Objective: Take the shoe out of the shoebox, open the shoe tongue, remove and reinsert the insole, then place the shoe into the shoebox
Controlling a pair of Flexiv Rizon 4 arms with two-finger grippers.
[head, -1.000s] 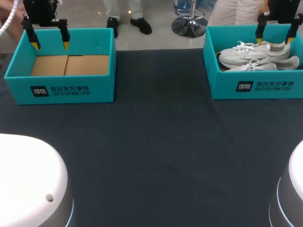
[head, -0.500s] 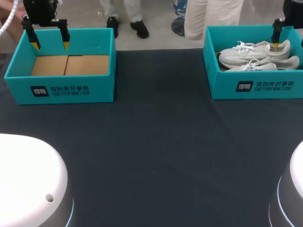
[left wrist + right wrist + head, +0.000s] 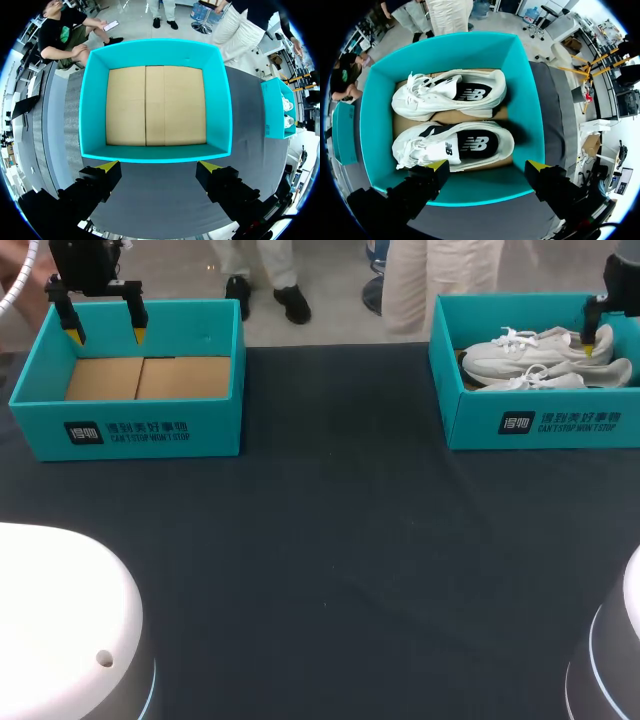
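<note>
Two white shoes lie side by side in the teal shoebox (image 3: 540,422) at the table's back right, one farther (image 3: 525,348) and one nearer (image 3: 560,378). My right gripper (image 3: 487,166) hangs open over that box's wall (image 3: 526,107), with both shoes (image 3: 451,94) (image 3: 454,145) just ahead of its fingers and nothing between them. In the head view only one of its fingertips (image 3: 588,346) shows, down by the farther shoe's heel. My left gripper (image 3: 105,337) hangs open above the other teal box (image 3: 140,430), which holds only its cardboard floor (image 3: 155,105).
The dark tablecloth (image 3: 330,540) stretches between the two boxes and toward the front. My arms' white bases (image 3: 60,630) stand at the near left and right corners. The left gripper (image 3: 159,166) is over that box's near wall (image 3: 155,154).
My right gripper has moved rightward and lower over the shoes, so one finger has left the head view. The left arm has stayed still.
</note>
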